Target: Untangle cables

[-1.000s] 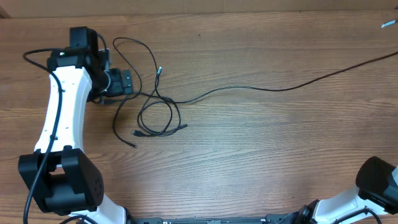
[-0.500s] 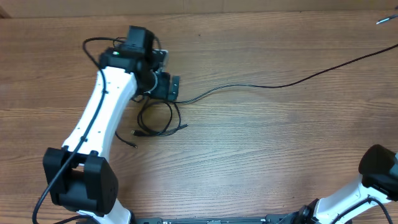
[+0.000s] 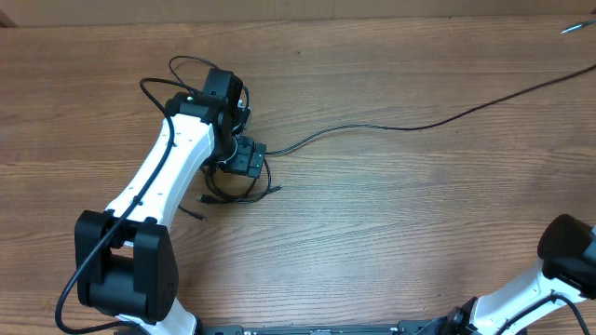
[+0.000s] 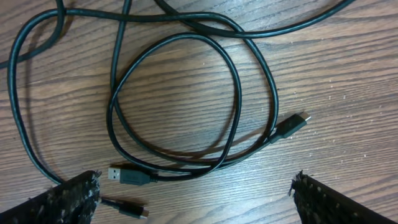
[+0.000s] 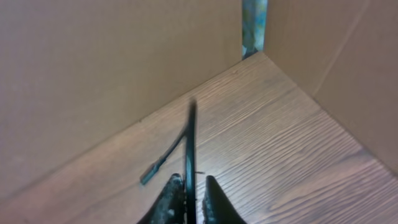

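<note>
Tabletop [image 3: 391, 214]: brown wood grain — matte.
Cables [image 4: 236, 81]: thin black round loops, left of centre.
Left gripper [image 4: 194, 193]: jaws spread wide.
Right gripper [image 5: 191, 184]: pinching black cord [image 5: 191, 134].

Lab rig: wood table [image 3: 391, 233], cardboard walls [image 5: 93, 74], robot arms [image 3: 166, 179].

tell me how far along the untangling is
Done: one long cable is drawn out toward the far right. In hand: it runs between the right end effector's fingers, grip unclear; the left end effector hangs open over the coil. Left: the coil's loops overlap and cross one another, not yet pulled apart.
</note>
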### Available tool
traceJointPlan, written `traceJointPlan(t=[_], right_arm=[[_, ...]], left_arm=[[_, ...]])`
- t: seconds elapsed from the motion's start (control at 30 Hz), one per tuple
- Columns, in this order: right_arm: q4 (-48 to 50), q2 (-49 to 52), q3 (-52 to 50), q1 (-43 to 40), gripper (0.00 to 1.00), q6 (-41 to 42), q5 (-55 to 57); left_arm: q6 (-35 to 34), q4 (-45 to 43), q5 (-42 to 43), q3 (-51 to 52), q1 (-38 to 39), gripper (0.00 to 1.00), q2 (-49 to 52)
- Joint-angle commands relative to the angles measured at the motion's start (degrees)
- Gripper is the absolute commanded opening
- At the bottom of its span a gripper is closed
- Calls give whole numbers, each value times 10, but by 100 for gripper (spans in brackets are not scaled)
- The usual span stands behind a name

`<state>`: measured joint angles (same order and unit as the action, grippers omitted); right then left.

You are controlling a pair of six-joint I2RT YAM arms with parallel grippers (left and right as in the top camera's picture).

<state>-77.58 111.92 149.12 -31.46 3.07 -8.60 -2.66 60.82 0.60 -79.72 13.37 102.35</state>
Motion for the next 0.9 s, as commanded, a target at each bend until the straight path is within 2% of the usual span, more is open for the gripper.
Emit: traceJointPlan(t=[0.0, 0.17, 0.3, 0.43, 0.67, 0.87], right_arm=[[1, -3, 1, 0, 25, -3, -1], [-1, -3, 1, 0, 46, -3, -1], [-1, -3, 1, -1, 78, -3, -1], [-8, -3, 1, 0, 100, -3, -3], [-97, 0, 1, 14, 100, -3, -98], [-143, 16, 1, 86, 100, 6, -109]], left_arm=[[-4, -2, -8, 5, -3, 100, -4], [-4, -9, -8, 5, -3, 99, -4], [-4, -9, -8, 5, -2, 100, -4], [-4, -10, -8, 5, -2, 100, -4], [-3, -13, -8, 5, -2, 100, -4], [-4, -16, -8, 5, -2, 100, -4]])
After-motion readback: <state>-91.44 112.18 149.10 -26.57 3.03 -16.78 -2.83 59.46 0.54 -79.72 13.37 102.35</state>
